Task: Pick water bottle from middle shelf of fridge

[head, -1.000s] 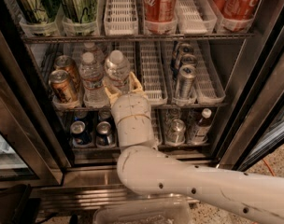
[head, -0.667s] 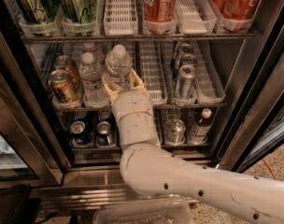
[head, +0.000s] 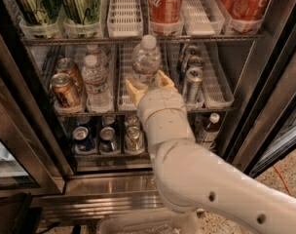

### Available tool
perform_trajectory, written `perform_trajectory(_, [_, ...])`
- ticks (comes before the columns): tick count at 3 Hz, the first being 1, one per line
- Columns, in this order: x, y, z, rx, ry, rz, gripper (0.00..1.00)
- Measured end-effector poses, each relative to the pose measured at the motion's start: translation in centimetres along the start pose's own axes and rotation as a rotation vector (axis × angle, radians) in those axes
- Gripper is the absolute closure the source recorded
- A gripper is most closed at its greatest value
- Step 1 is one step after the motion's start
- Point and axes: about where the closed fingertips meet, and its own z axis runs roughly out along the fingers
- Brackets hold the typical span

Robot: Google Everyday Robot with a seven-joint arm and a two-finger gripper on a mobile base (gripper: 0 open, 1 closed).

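— What is new here?

— The fridge [head: 265, 77] stands as it did, door open. The change is in the arm: the gripper [head: 148, 83] sits higher and further right than a second ago. The water bottle [head: 144, 62] comes with it, pinched low on its body between the two tan fingers [head: 133, 92].

— So it is off the middle shelf [head: 217, 87]?

— I judge so. Its base is hidden behind the gripper, but it now rides above the two like bottles [head: 96, 82] left of the gripper. The grasp looks done; withdrawal remains.

— Room to pull out?

— Tight above. The wire front edge of the upper rack [head: 89, 40] runs right at the white cap [head: 149, 42], and I cannot tell whether the cap is clear in front of it. A cola can [head: 165, 4] stands over that. The slim silver cans [head: 192, 84] are near on the gripper's right, the like bottles near on its left. Toward the camera nothing shows in the way, so I would stop rising and draw straight back.
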Motion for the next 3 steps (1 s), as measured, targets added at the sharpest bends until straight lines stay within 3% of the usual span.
perform_trajectory(2, [0.4, -5.1, -1.3, 0.034, 0.179, -0.027, 1.00])
perform_trajectory(3, [1.7, -5.1, -1.6, 0.036, 0.230, 0.028, 1.00])
